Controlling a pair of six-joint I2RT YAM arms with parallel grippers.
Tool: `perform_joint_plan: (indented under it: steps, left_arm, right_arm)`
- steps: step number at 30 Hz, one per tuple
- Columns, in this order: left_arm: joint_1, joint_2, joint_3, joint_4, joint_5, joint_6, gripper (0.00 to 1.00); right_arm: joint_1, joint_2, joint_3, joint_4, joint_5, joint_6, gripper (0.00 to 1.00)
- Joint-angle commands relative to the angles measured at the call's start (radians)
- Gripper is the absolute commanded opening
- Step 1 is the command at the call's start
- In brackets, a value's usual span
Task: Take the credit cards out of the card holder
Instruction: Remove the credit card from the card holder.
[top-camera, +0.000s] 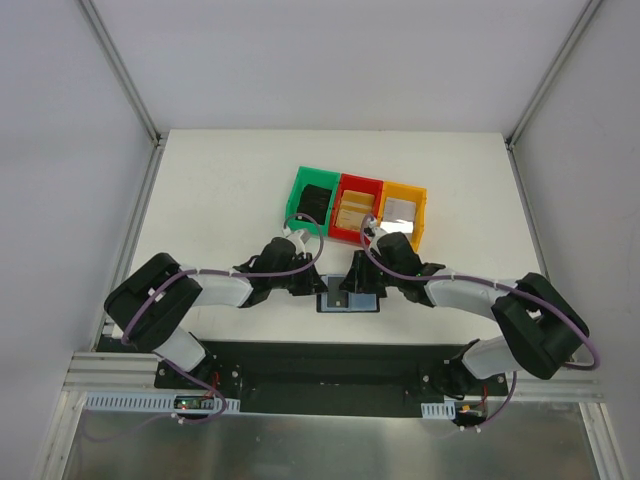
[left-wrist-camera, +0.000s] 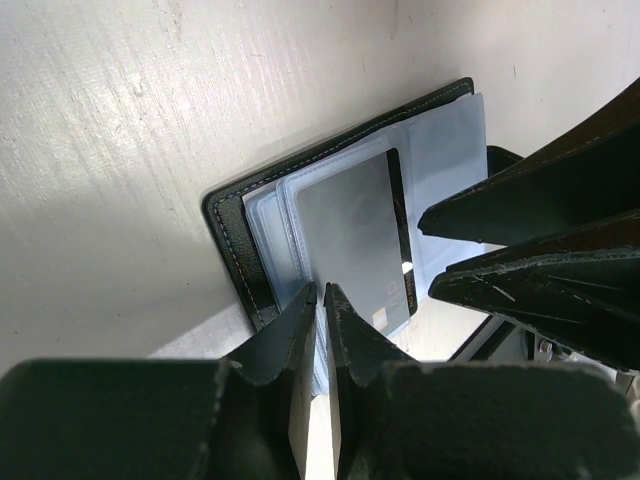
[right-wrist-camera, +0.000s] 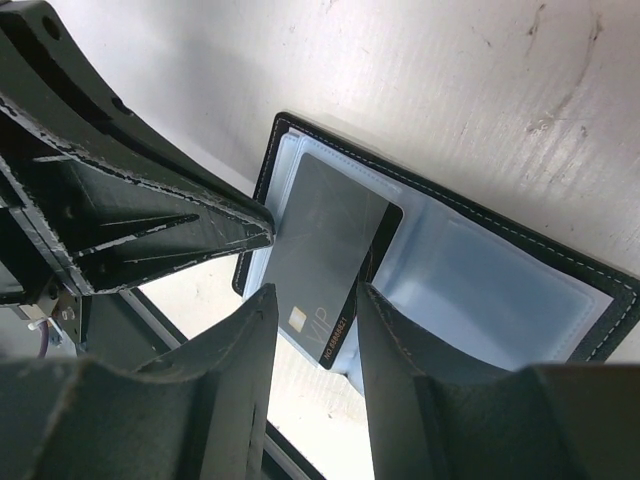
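The left gripper (left-wrist-camera: 322, 300) reaches in from the left side of the desk (top-camera: 220, 200), its jaws drawn almost together at the outer edge of a clear sleeve that holds a grey card (left-wrist-camera: 350, 230). The card carries a dark stripe along one edge. It lies straight, still in its clear plastic sleeve (right-wrist-camera: 480, 280) of the card holder (top-camera: 365, 303). The card holder lies open and flat at the middle of the desk's near edge, its black stitched border showing around the sleeves. The right gripper (right-wrist-camera: 315, 292) comes in from the right with its jaws apart. One corner of the card lies in the gap between them, and I cannot tell whether either finger touches it. Farther back, near the middle of the desk, three bins stand side by side: a green bin (top-camera: 298, 195) with something black in it, a red bin (top-camera: 360, 180) with tan pieces, and a yellow bin (top-camera: 408, 187) with a pale grey item.
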Motion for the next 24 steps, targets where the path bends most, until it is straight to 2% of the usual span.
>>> perform_joint_plan:
  steps: [1,24]
  left_arm:
    - [-0.013,0.027,0.005,-0.035,-0.017,0.005,0.07]
    - [-0.017,0.044,-0.006,-0.038,-0.039,0.001,0.00]
  right_arm:
    - [-0.005,-0.016,0.004,0.018,-0.011,0.015,0.40]
    - [-0.070,0.045,-0.119,0.311,-0.140,0.164,0.40]
